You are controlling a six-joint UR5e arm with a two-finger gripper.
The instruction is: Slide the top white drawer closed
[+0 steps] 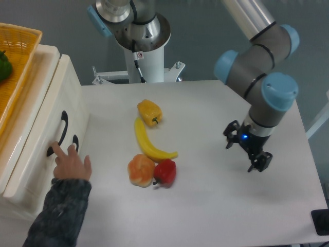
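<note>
— Where does the top white drawer (pixel 49 110) sit?
— In the white cabinet (pixel 31 154) at the counter's (pixel 216 206) left edge, seemingly flush with the lower front. A person's hand (pixel 69 163) rests on the black handles.
— And the robot's hand (pixel 248 153)?
— Near the right edge, holding nothing, fingers apart, well away from the banana (pixel 149 141), peppers and peach at the middle.

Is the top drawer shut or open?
Shut, as far as visible: the top drawer front sits level with the lower front. A hand touches it.
</note>
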